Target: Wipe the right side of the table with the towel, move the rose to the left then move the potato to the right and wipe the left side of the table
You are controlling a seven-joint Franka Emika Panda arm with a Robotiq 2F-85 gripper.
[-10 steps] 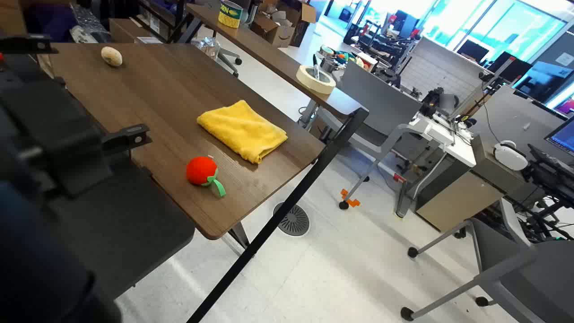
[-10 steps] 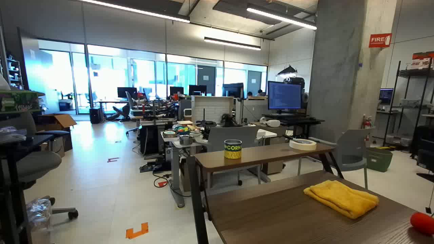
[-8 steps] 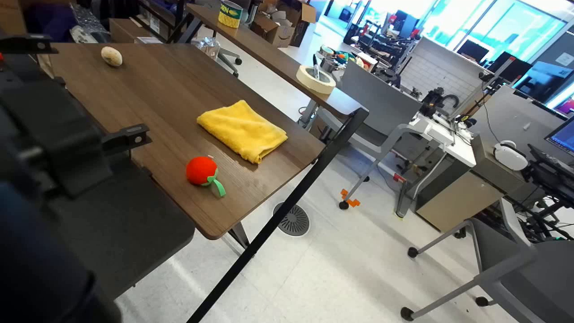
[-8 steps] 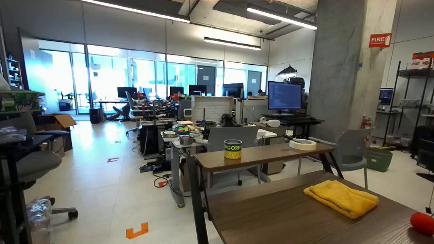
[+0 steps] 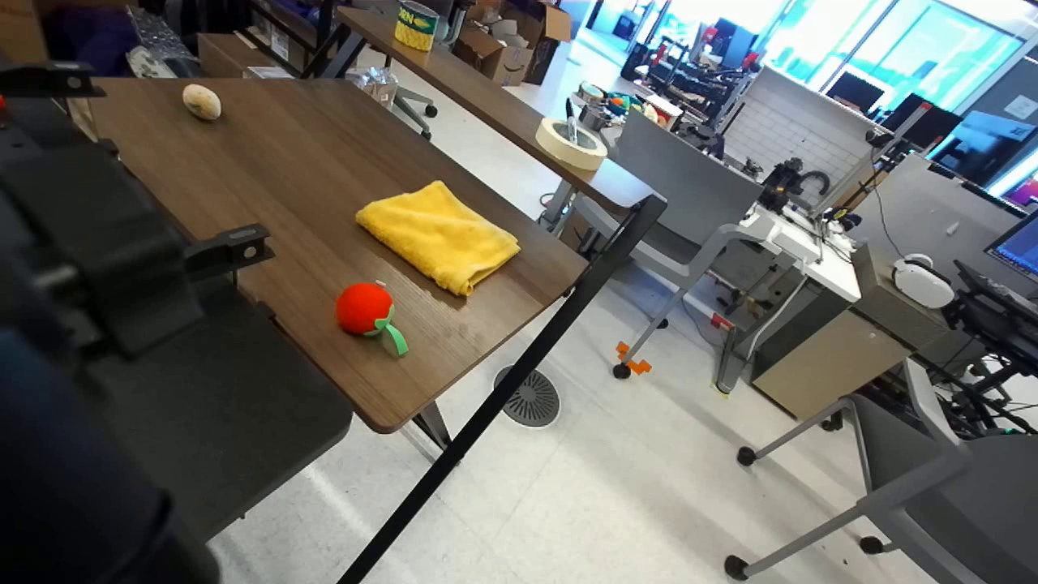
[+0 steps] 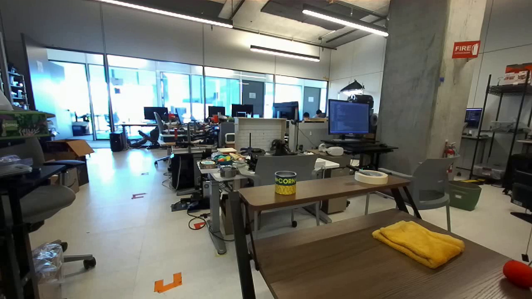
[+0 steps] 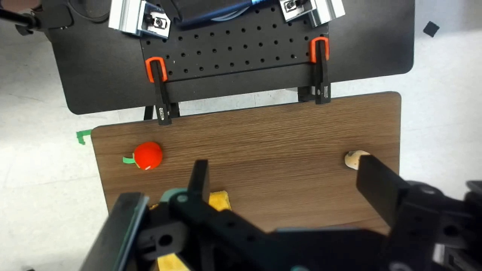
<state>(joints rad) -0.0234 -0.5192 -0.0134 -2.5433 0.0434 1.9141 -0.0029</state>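
Note:
The brown table [image 5: 268, 170] bears all three items. A folded yellow towel [image 5: 438, 235] lies flat near one end; the towel [image 6: 417, 243] shows there too in an exterior view. Close by sits the red rose [image 5: 364, 308] with its green stem, partly cut off by the frame edge in an exterior view [image 6: 517, 273]. At the opposite end rests the beige potato [image 5: 202, 102]. In the wrist view my gripper [image 7: 285, 164] hangs above the table, jaws wide apart with bare wood and part of the towel between them. Its fingers partly cover the potato [image 7: 353, 159] and much of the towel [image 7: 219, 200].
A raised brown shelf [image 5: 486, 89] runs along one long side of the table, carrying a corn can [image 5: 416, 26] and a tape roll [image 5: 572, 144]. Two clamps, one clamp [image 7: 162, 98] and another clamp [image 7: 322, 81], jut from the black mounting bench [image 7: 241, 82] towards the table.

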